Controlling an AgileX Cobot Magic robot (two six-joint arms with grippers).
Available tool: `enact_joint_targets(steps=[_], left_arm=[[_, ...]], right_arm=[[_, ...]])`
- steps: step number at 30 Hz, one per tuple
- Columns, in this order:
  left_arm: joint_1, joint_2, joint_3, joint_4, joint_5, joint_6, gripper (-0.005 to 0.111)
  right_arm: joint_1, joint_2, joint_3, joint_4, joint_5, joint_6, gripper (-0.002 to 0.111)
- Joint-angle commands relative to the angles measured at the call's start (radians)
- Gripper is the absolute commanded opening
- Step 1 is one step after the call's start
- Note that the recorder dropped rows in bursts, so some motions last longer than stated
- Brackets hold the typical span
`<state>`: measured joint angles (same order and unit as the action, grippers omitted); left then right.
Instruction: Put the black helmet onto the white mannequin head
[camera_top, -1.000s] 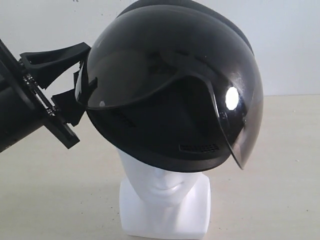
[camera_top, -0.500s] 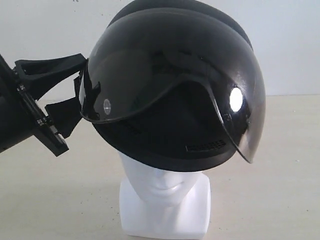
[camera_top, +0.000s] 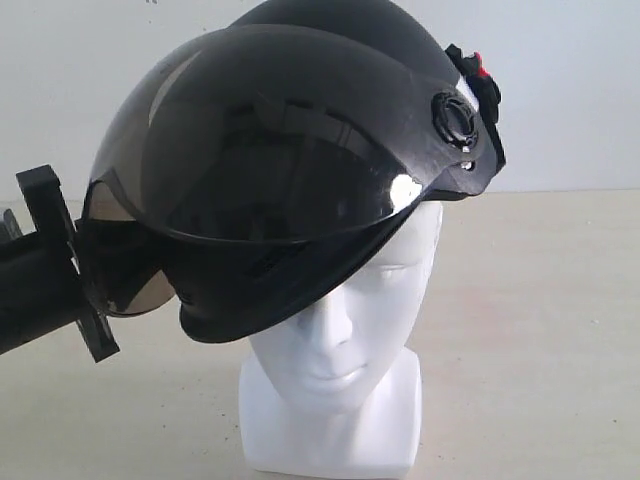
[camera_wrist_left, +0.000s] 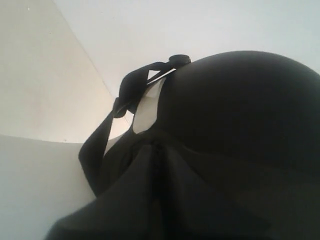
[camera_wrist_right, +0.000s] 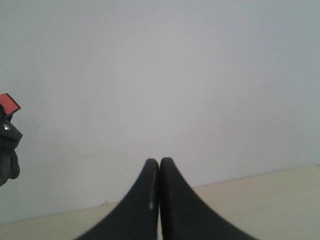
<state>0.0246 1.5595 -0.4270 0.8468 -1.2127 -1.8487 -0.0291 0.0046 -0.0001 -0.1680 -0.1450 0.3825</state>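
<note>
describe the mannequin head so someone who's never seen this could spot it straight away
Start at the pale table in the exterior view. Standing mid-view on it is the white mannequin head, blocky at the neck, its crown hidden under the tilted black helmet. It is the only smooth white thing with a moulded face; the helmet above is black.

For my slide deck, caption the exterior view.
Black helmet resting tilted on the white mannequin head, left arm beside its visor.

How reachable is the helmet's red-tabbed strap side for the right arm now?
Probably yes: the right gripper, shut, sits well away from the red tab on the black helmet, but with nothing visible between them.
</note>
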Motion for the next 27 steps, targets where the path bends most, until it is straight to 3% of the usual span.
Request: enact_joint_targets(steps=[1, 15, 24, 27], left_arm=[[-0.006, -0.024, 0.004, 0.040, -0.008, 0.037, 0.004], [-0.006, -0.109, -0.015, 0.056, -0.008, 0.051, 0.005], [-0.006, -0.133, -0.017, 0.061, -0.008, 0.045, 0.043], [-0.006, -0.133, -0.017, 0.063, -0.008, 0.045, 0.047]], right_arm=[[0.003, -0.005, 0.000, -0.001, 0.001, -0.008, 0.000], [0.003, -0.005, 0.000, -0.001, 0.023, 0.035, 0.000], [0.003, -0.005, 0.000, 0.001, 0.055, 0.062, 0.000], [0.003, -0.005, 0.000, 0.001, 0.060, 0.062, 0.000]])
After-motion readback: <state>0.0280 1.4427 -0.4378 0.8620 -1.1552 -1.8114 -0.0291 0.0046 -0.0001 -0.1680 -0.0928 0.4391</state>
